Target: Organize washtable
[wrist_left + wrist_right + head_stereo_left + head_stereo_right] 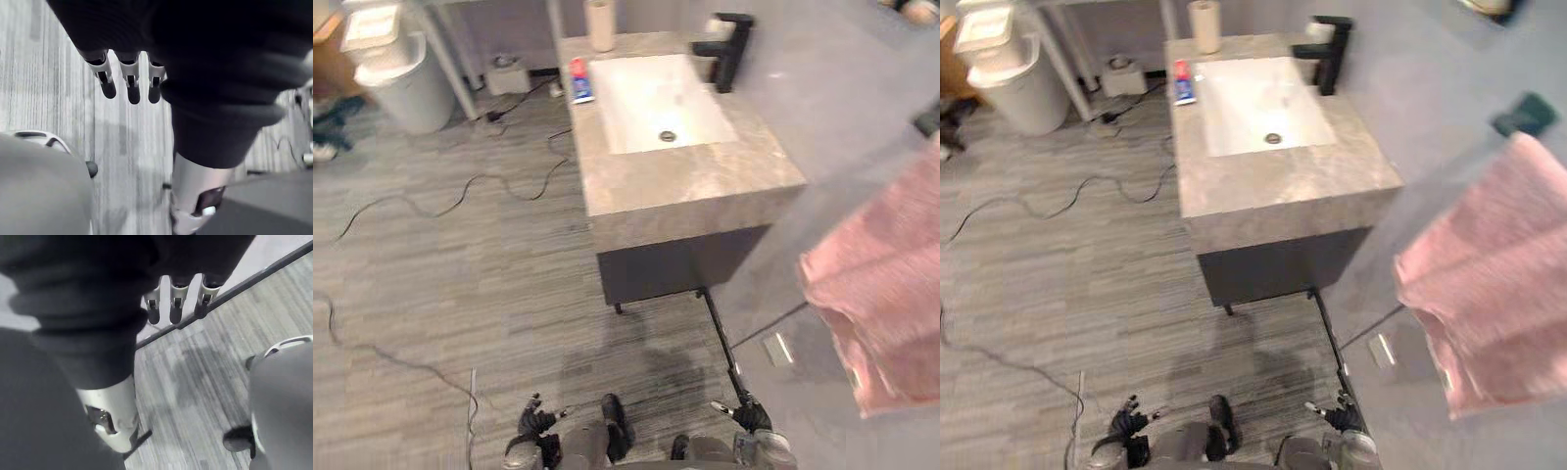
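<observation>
The washtable point(690, 186) is standing ahead, its white basin point(641, 98) showing its drain point(667, 136). A black faucet point(728, 51) is rising at the basin's right rear. A red-and-blue tube point(579, 80) is lying just left of the basin, with a beige cylinder point(600, 23) behind it. A white-topped bin point(409, 86), its contents hidden, is sitting well left of the washtable, and a pink towel point(886, 284) is hanging to its right. The left hand point(536, 423) and right hand point(751, 415) are hanging well short of the washtable, fingers straight, holding nothing.
</observation>
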Tool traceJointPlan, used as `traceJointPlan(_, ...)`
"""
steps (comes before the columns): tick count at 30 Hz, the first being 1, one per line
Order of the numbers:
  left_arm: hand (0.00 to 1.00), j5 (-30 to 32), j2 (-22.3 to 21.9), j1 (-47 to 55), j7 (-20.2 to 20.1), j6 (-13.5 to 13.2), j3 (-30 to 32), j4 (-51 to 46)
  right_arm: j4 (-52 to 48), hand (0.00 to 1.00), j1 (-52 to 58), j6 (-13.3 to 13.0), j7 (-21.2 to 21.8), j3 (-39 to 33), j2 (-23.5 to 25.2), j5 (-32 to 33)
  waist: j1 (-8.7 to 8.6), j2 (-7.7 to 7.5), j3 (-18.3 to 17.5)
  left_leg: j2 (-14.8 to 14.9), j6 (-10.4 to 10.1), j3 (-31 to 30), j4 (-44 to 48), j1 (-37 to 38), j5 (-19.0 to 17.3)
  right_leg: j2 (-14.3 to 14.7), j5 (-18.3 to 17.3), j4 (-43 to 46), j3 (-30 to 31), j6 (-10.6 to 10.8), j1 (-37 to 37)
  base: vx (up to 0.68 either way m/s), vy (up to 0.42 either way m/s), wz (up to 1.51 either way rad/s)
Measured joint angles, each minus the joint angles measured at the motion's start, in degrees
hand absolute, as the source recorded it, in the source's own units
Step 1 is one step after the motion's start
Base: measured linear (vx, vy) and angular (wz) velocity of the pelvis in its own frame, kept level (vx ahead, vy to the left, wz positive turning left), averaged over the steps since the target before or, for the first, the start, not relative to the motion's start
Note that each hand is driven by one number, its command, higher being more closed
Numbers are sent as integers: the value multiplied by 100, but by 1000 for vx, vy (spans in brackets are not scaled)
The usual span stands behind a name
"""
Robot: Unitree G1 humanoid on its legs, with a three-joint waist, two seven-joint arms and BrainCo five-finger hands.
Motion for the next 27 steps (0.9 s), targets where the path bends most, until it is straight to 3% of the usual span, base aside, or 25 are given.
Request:
traceJointPlan(1, 0, -4, -17, 7, 4, 2, 5, 13, -13, 0, -14, -13, -23, 56, -40, -27, 3, -6, 10, 154, -77, -7, -80, -3, 3, -54, 26, -47, 3, 65, 8, 74, 275, 29)
traceJointPlan(2, 0, -23, -81, 24, 19, 8, 10, 72, -55, 0, -52, -40, -49, 155, -156, -39, -14, 217, -21, 514, -364, -77, -409, 129, 222, -87, 43, -183, 5, 233, 67, 111, 354, 39)
traceJointPlan(3, 0, -48, -86, -58, 30, 20, 8, 209, 13, 0, -112, -31, -64, 156, -256, -39, -86, 309, 48, 546, -440, 144, -556, 228, 659, -259, 25, -393, -29, 566, 269, 104, 378, 35)
traceJointPlan(4, 0, -69, -86, -79, 53, 19, -4, 225, 31, 0, -110, -12, -69, 154, -255, -39, -73, 277, 66, 461, -434, 204, -549, 253, 562, -346, 115, -466, -36, 569, 289, 113, 325, 16)
traceJointPlan(6, 0, -157, 63, -46, 146, 9, 5, 197, 65, 0, -137, -7, -54, 272, -76, -105, 14, 142, 72, 250, -357, 334, -325, 264, 173, -599, 473, -672, -11, 564, 402, 157, 295, -28)
traceJointPlan(7, 0, -162, 165, -16, 139, 19, 1, 237, 69, 0, -132, -4, -46, 320, -3, -127, 9, 131, 67, 283, -316, 370, 165, 201, -193, -683, 683, -753, 3, 697, 503, 170, 258, -31)
traceJointPlan(8, 0, -165, 182, 9, 138, 15, -1, 235, 71, 0, -131, -4, -46, 321, 15, -145, 10, 139, 61, 313, -311, 397, 457, 146, -420, -720, 713, -746, 16, 726, 502, 193, 348, -48)
traceJointPlan(9, 0, -175, 186, 16, 133, 7, -16, 241, 74, 0, -140, 5, -46, 316, 6, -208, 27, 166, 49, 400, -233, 480, 981, 80, -923, -845, 714, -506, 161, 727, 451, 136, 307, -42)
traceJointPlan(10, 0, -175, 189, 11, 130, 7, -54, 270, 72, 0, -136, 7, -46, 319, -5, -215, 24, 184, 34, 364, -164, 502, 1039, 94, -1015, -919, 732, -288, 217, 701, 345, 156, 406, -36)
traceJointPlan(13, 0, -161, 180, -37, 119, 12, -376, 364, 16, 0, -69, 29, -45, 326, -98, -214, 0, 293, -11, 192, -69, 661, 772, 407, -1141, -1148, 1210, 1268, 562, -82, -582, 118, 337, -19)
traceJointPlan(14, 0, -149, 188, -31, 113, 20, -521, 381, -8, 0, -77, 25, -42, 324, -105, -212, -30, 315, 14, 38, -50, 676, 500, 632, -1143, -1125, 1111, 2134, 806, -470, -982, 206, 384, 0)
traceJointPlan(15, 0, -148, 225, -32, 111, 21, -634, 377, 4, 0, -31, 35, -42, 322, -86, -196, -46, 208, 13, -202, 92, 583, 109, 935, -1104, -819, 544, 2907, 1199, -269, -1296, 187, 263, 9)
traceJointPlan(16, 0, -144, 284, -35, 108, 21, -660, 378, -3, 0, -20, 32, -34, 324, -68, -179, -45, 169, 3, -301, 133, 513, -74, 1061, -1077, -544, 280, 3144, 1389, -173, -1424, 233, 247, 24)
traceJointPlan(17, 0, -101, 277, -27, 98, 28, -699, 388, -40, 0, 12, 14, -27, 342, -37, -105, -98, 157, -4, -405, 169, 347, -311, 1256, -1066, 78, -170, 3302, 1580, -115, -1608, 224, 139, 44)
traceJointPlan(18, 0, -56, 232, -62, 94, 30, -699, 394, -62, 0, 30, -16, -27, 376, -27, -21, -178, 153, 1, -520, 232, 261, -539, 1461, -1043, 496, -448, 3230, 1408, -227, -1792, 248, 124, 52)
traceJointPlan(19, 0, -51, 189, -62, 86, 40, -677, 405, -67, 0, 23, -21, -26, 370, -27, 10, -190, 145, 12, -590, 259, 229, -670, 1592, -1043, 653, -525, 3131, 1271, -312, -1883, 300, 114, 49)
traceJointPlan(21, 0, 3, -49, -92, 35, 53, -406, 405, -147, 0, 50, -63, -19, 320, 17, 110, -206, 150, 69, -755, 366, 68, -858, 2069, -1132, 1168, -535, 2334, 812, -430, -2140, 384, 89, 61)
traceJointPlan(23, 0, 20, -158, -135, -23, 54, -258, 405, -165, 0, 87, -103, -21, 270, 26, 153, -231, 155, 69, -856, 268, -132, -927, 2285, -1204, 1333, -293, 1677, 703, -564, -2208, 460, 69, 83)
traceJointPlan(24, 0, 42, -241, -138, -37, 55, -148, 402, -262, 0, 160, -114, -23, 208, 61, 164, -275, 158, 61, -923, 165, -330, -932, 2479, -1325, 1385, 131, 1305, 780, -743, -2205, 510, 56, 110)
traceJointPlan(25, 0, 57, -323, -113, -38, 55, 9, 404, -305, 0, 194, -119, -25, 142, 95, 198, -332, 146, 44, -938, 63, -455, -853, 2628, -1385, 1362, 523, 1309, 755, -1201, -2056, 602, 22, 101)
traceJointPlan(26, 0, 58, -403, -160, -33, 75, 127, 390, -331, 0, 176, -112, -26, 93, 83, 201, -309, 257, 40, -792, -55, -546, -568, 2664, -1442, 1368, 433, 1319, 594, -1211, -1905, 614, -8, 82)
traceJointPlan(27, 0, 57, -480, -177, -36, 84, 186, 343, -304, 0, 176, 47, -123, -130, 72, 416, -294, 342, 29, -638, -219, -589, 297, 2347, -1428, 1363, 368, 1185, 481, -1295, -1712, 724, -21, 42)
